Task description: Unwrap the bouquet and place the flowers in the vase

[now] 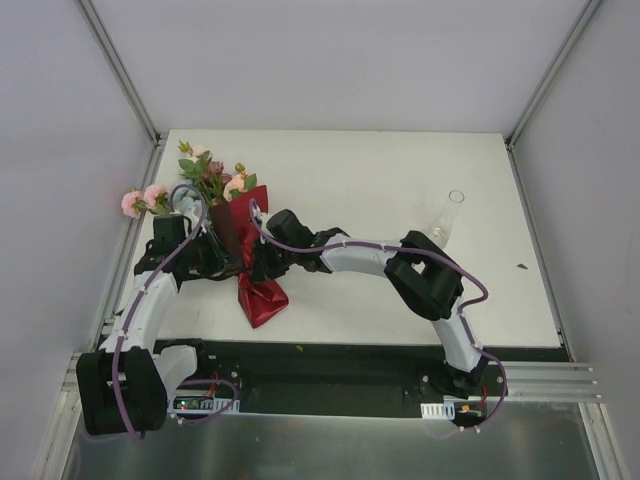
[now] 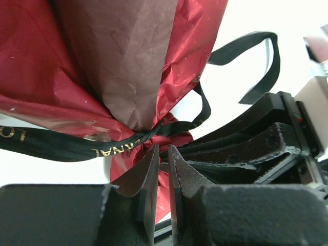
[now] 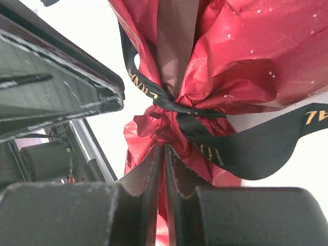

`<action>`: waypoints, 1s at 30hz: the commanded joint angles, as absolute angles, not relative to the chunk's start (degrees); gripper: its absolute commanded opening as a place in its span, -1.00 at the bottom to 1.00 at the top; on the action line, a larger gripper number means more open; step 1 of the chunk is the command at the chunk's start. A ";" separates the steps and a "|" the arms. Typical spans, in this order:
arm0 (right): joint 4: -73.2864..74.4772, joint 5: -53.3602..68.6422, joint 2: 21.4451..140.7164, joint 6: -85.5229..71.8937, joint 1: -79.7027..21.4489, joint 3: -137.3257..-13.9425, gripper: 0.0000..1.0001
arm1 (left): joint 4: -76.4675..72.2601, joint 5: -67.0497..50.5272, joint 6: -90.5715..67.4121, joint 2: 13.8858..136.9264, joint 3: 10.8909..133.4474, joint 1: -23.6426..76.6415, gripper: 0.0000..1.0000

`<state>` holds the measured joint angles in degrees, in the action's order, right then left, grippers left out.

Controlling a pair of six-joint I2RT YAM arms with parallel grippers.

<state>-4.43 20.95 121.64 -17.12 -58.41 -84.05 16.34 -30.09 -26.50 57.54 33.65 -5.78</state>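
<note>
Nearest, along the front edge of the tabletop (image 1: 400, 300): both arm bases, side by side. Just beyond, on the left half: the bouquet (image 1: 240, 225), lying with its pinched tail toward the front edge, both arms at its neck, one from each side. Little room there, with the left edge just beside the left arm. Wide bare surface across the middle and right.

Only from the wrists: left hand (image 2: 161, 154) narrow, a thin slit between the fingers, tips right under the knot (image 2: 148, 136) against the red paper (image 2: 118, 61). Grip or no grip: cannot tell. Right hand (image 3: 164, 151) squeezed almost flat, tips biting the crumpled paper just below the knot.

On the black ribbon (image 2: 51, 146), gold letters in scraps only: "LO" and "NAL" from the left wrist, "LO" and "AL" from the right. No whole word readable.

Only from above: flowers (image 1: 210, 175) fanning out of the wrap's far end, pink blooms reaching the left edge. Farther right, well apart from the bouquet: the vase (image 1: 447, 215), clear glass, standing just past the right arm's elbow.
</note>
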 commanded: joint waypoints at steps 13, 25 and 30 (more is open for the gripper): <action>-5.45 21.18 121.20 -16.61 -56.34 -80.69 -0.81 | 23.73 -15.21 -17.93 66.18 42.27 8.35 -0.81; -6.33 22.06 120.67 -16.00 -53.88 -78.40 -0.81 | 24.96 -8.18 -16.97 71.80 46.40 13.62 -0.76; -6.33 22.50 120.76 -15.73 -53.53 -78.49 -0.81 | 27.59 -4.41 -14.86 74.70 50.09 16.26 -0.70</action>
